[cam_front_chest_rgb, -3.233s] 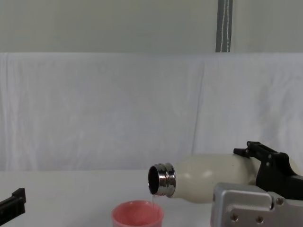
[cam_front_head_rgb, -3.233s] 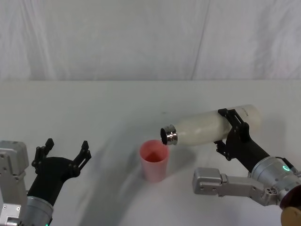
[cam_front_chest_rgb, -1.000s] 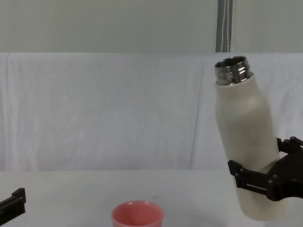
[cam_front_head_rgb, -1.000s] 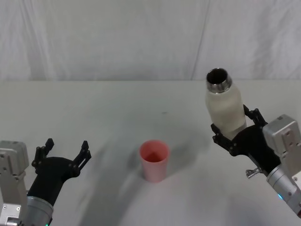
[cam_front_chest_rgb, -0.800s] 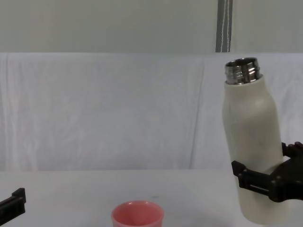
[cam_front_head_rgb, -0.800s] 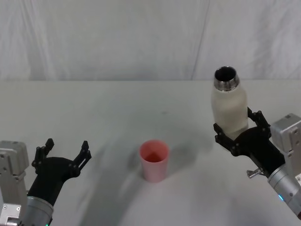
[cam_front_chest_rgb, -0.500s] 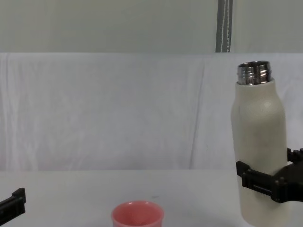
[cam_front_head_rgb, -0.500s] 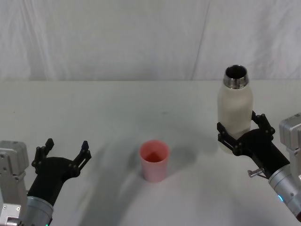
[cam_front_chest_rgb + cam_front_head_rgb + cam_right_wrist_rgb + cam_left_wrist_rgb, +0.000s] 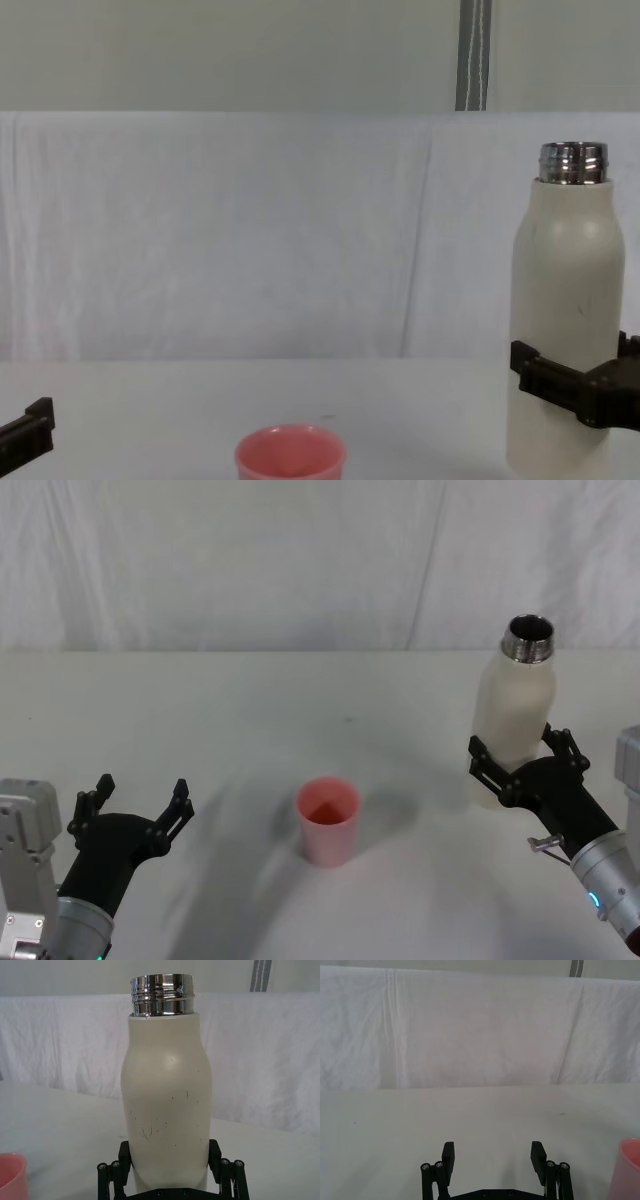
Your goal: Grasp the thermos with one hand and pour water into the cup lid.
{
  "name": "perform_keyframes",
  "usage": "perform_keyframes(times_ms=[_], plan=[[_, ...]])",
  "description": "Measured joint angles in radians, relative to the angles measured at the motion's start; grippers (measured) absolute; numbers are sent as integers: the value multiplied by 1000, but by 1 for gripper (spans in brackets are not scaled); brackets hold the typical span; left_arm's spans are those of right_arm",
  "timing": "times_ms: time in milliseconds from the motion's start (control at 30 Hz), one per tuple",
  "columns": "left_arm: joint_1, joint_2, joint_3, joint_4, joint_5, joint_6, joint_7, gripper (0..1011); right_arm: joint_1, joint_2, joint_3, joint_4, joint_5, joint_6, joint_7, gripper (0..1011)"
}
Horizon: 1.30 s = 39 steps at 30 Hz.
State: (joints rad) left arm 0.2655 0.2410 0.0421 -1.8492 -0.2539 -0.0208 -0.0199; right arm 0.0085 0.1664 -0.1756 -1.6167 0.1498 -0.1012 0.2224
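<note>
Upright thermos [image 9: 513, 720] clamped between right gripper [image 9: 522, 763] fingers.
Cup lid well apart from them; left gripper [image 9: 137, 802] spread, idle above table [image 9: 300, 700].

The right gripper [image 9: 522, 765] sits low at the robot's right side, its black fingers [image 9: 111, 1178] closed around the lower part of the thermos [image 9: 512, 720] — the bottle stands straight up between them, its steel neck well above the fingers. The grey wrist trails back and down behind this gripper. The left gripper [image 9: 140, 805] waits at the robot's left side, low and near the body — its two fingers [image 9: 448, 1156] are spread wide apart with nothing between them.
</note>
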Motion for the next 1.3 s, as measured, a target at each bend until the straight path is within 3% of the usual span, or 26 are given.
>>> perform_keyframes(times_ms=[1300], plan=[[0, 0, 0, 0, 0, 0, 0, 1001, 60, -17, -20, 116, 9, 11, -20, 950]])
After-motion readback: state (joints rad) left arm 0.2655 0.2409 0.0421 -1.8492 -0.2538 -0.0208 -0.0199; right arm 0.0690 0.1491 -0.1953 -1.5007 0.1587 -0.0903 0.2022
